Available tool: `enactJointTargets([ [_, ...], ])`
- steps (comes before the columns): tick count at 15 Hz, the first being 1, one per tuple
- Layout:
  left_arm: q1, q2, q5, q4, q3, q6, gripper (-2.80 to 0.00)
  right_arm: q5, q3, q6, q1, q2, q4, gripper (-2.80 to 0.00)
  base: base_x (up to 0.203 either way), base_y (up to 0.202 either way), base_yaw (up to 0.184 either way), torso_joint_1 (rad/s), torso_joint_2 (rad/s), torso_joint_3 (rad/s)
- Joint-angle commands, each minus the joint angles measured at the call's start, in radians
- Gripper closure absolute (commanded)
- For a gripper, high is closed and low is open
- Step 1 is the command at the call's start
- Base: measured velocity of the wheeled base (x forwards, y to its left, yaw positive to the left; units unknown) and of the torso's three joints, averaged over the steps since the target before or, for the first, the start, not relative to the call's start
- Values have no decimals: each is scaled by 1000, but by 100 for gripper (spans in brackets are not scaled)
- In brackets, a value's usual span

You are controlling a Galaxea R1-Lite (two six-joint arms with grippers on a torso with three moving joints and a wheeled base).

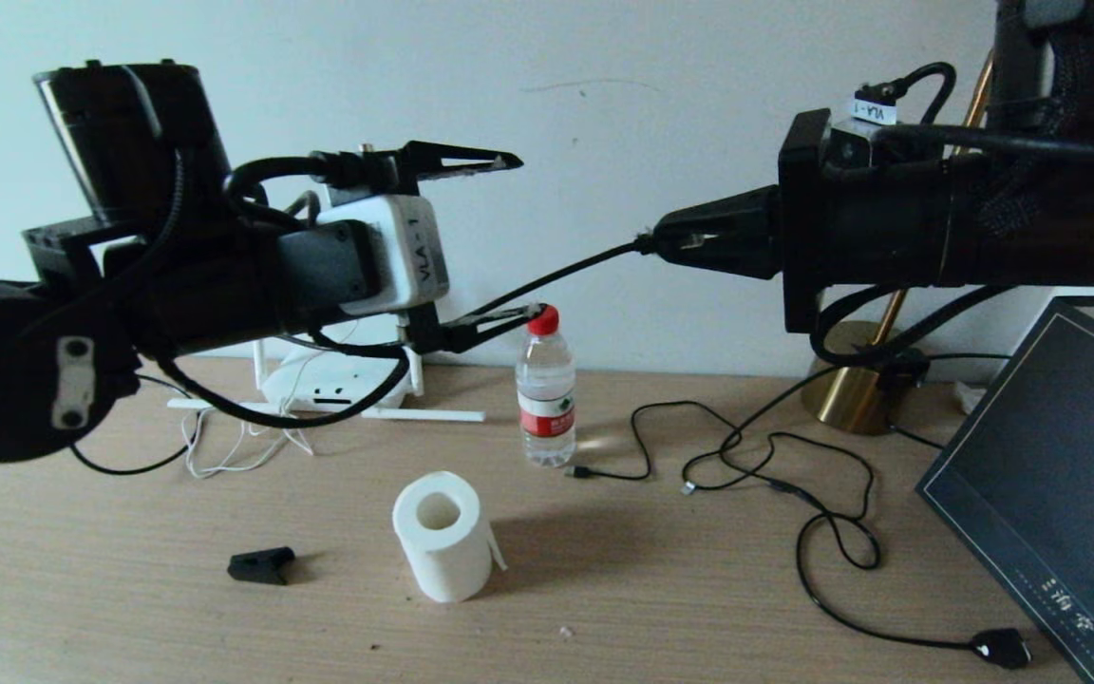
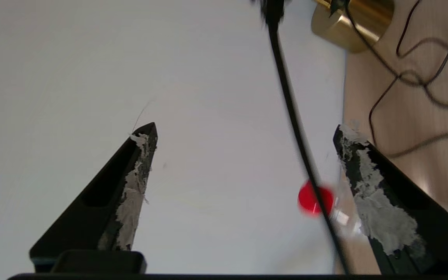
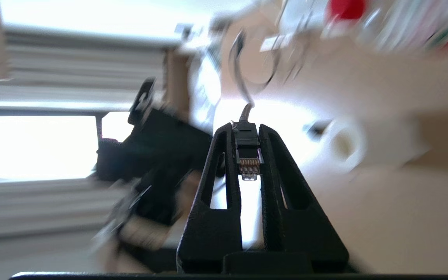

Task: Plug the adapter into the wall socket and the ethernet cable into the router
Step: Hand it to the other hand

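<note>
Right pincer (image 3: 247, 130) is clamped tight on the ethernet cable (image 3: 247, 155), clear clip connector pinched between its fingertips, held high above the desk (image 1: 129, 589) and pointing toward the left arm. The black cable runs from there across to the left pincer (image 1: 499, 237), which is spread wide and holds nothing; the cable passes between its fingers (image 2: 368, 186) without a grip on it. Behind the left arm, at the back of the desk by the wall, sits the router (image 1: 329, 385), white antennas lying flat. A water bottle (image 1: 545, 389) stands just beside it, a paper roll (image 1: 443, 537) nearer the front.
</note>
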Motion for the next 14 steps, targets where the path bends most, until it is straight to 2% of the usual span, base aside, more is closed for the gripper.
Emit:
enactJointTargets([
  [1,65,-5,-94,-44,22,7,-280,91,-111,79,0,97,35,0,0,0,0,0,0,0],
  [3,78,5,-136,-92,49,1,-280,121,-178,125,0,166,64,0,0,0,0,0,0,0],
  [5,82,15,-185,-120,63,-1,-280,148,-249,137,0,225,94,0,0,0,0,0,0,0],
  [7,98,48,-235,-159,61,-5,-280,209,-339,180,-2,289,121,0,0,0,0,0,0,0],
  [9,121,53,-295,-165,63,-7,-280,229,-421,221,-4,344,128,0,0,0,0,0,0,0],
  [14,122,58,-304,-204,76,-15,-280,311,-464,252,-2,381,130,0,0,0,0,0,0,0],
])
